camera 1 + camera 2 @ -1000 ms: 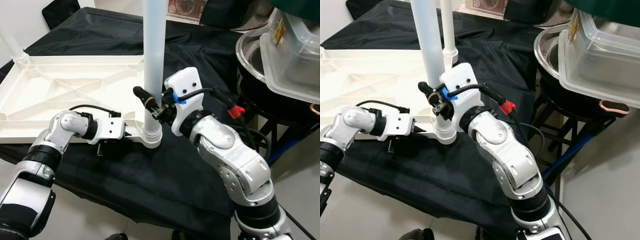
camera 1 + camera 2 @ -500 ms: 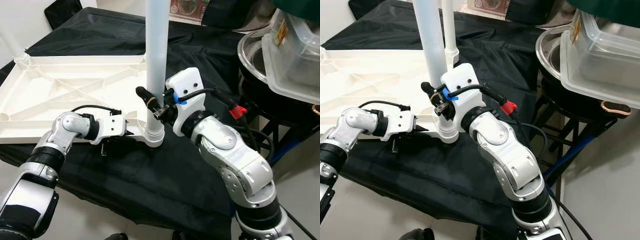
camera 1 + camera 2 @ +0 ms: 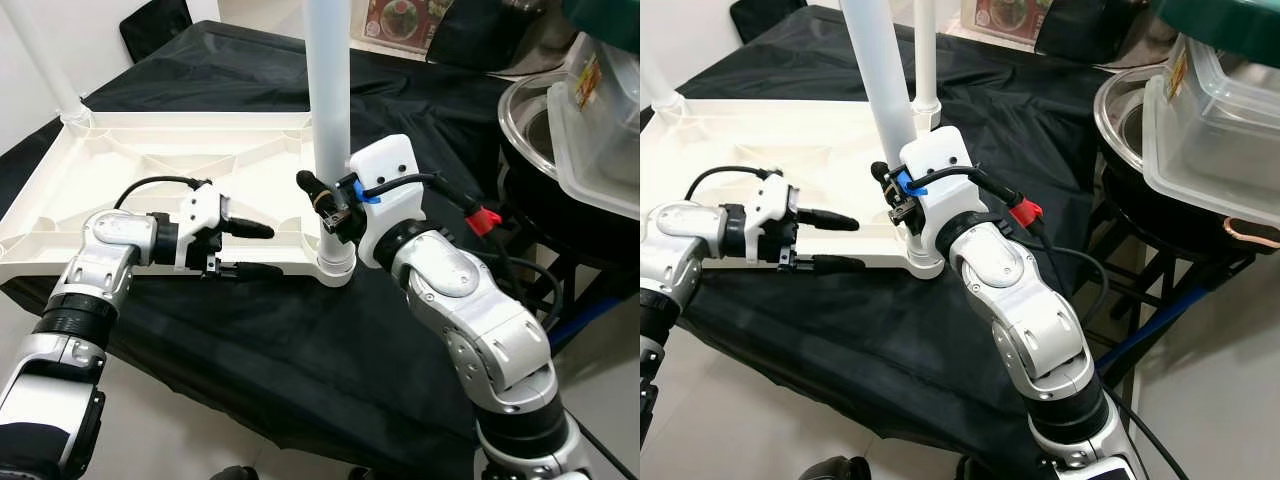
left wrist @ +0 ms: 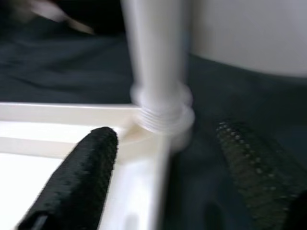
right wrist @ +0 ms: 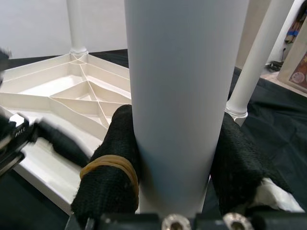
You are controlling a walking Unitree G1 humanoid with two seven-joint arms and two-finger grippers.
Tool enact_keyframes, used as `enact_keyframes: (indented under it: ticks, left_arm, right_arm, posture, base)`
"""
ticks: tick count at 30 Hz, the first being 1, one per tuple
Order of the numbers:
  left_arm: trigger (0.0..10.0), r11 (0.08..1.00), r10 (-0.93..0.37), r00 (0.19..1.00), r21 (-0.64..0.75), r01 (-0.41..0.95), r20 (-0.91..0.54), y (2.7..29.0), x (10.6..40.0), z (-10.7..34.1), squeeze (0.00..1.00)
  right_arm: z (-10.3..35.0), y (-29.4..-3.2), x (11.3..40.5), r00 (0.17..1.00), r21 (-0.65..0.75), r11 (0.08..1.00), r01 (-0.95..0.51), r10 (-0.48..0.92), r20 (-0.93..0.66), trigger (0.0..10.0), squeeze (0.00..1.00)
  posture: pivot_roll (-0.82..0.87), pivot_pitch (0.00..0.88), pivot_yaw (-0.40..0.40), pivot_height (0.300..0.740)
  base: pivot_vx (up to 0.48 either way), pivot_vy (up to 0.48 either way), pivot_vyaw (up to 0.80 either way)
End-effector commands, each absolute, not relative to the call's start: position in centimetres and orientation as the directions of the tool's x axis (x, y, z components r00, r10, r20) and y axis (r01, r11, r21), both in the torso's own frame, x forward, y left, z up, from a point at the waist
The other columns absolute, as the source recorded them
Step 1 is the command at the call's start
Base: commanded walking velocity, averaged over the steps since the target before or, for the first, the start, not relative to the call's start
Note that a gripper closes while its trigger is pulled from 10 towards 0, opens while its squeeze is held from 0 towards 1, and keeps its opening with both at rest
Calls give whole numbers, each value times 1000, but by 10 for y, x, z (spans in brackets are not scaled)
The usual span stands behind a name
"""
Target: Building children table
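The white tabletop (image 3: 150, 170) lies upside down on a black cloth, ribs facing up. A thick white leg (image 3: 328, 100) stands upright in the socket (image 3: 335, 270) at its near right corner. My right gripper (image 3: 325, 205) is shut on this leg just above the socket, and both black pads (image 5: 115, 158) press against the tube. My left gripper (image 3: 255, 249) is open at the tabletop's front rim, left of the socket, with one finger above the rim and one in front of it. The blurred left wrist view looks along the rim at the leg's threaded base (image 4: 160, 112).
Two thinner white legs stand at the far corners (image 3: 925, 50) (image 3: 45, 60). A steel bowl (image 3: 530, 110) and clear plastic tubs (image 3: 605, 110) sit on a black stand at the right. The cloth's front edge (image 3: 250, 400) drops to the floor.
My left gripper has risen and turned, and its fingers now show apart. My right gripper still holds the leg. The camera has shifted a little.
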State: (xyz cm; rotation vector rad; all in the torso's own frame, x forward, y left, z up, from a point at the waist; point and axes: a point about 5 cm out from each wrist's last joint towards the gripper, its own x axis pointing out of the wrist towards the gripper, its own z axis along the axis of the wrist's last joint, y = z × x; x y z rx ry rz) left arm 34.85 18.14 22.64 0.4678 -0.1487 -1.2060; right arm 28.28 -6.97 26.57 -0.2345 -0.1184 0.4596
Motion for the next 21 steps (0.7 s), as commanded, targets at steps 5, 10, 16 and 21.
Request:
enact_keyframes:
  ticks: [5,10,16,21]
  left_arm:
    - [10000,410,-893,451,428,806,5,165,353,221,1000]
    - [10000,462,-881,461,385,799,102,143,349,215,1000]
    - [10000,482,-874,464,363,798,141,127,345,210,1000]
    - [10000,489,-871,467,368,791,154,115,343,205,0]
  right_arm:
    - [228,-108,306,961,-215,943,-255,221,-167,10000,0]
    - [230,-123,310,972,-171,965,-199,172,-160,10000,0]
    - [230,-124,310,974,-149,971,-188,165,-156,10000,0]
    - [230,-123,310,974,-104,977,-186,170,-150,10000,0]
  posture:
    - [-137,164,-32,740]
    - [-138,160,-25,740]
    - [-139,158,-19,740]
    - [-134,159,-13,740]
  base:
    - [0,0,0]
    - [0,0,0]
    - [0,0,0]
    - [0,0,0]
